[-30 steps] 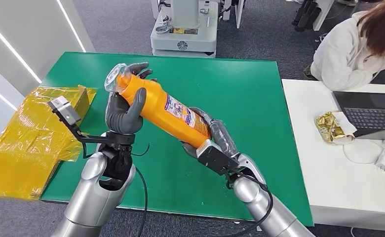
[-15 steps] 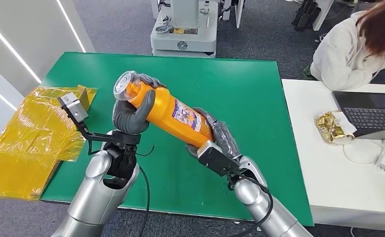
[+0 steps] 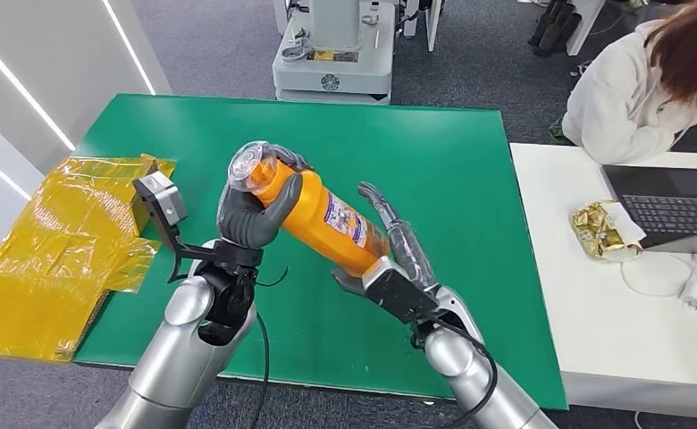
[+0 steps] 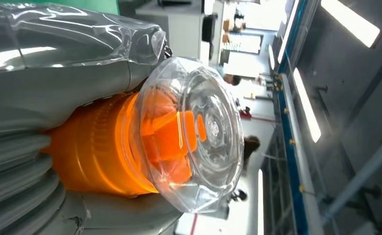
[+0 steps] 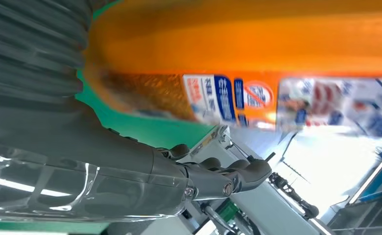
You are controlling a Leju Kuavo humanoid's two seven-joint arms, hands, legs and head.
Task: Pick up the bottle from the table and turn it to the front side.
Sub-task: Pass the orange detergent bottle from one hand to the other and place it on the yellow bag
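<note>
An orange bottle [image 3: 323, 219] with a clear cap [image 3: 254, 165] and a printed label hangs tilted above the green table [image 3: 452, 161], cap end up and toward my left. My left hand [image 3: 251, 214] grips it just below the cap; the left wrist view shows the cap [image 4: 199, 132] close up over the orange neck [image 4: 91, 147]. My right hand [image 3: 394, 246] is at the bottle's lower end with its fingers [image 5: 213, 178] stretched out straight, apart from the bottle [image 5: 257, 44]. Whether the palm still touches the base I cannot tell.
Yellow plastic wrapping [image 3: 50, 241] lies over the table's left edge. To the right stands a white table [image 3: 595, 313] with a laptop [image 3: 676, 210] and a gold-wrapped packet [image 3: 604, 231]; a person [image 3: 640, 89] sits there. A white machine [image 3: 331, 54] stands behind the green table.
My left hand has carried the bottle's cap end to the right and lowered it slightly. My right hand's fingers, wrapped around the lower end before, have opened off it.
</note>
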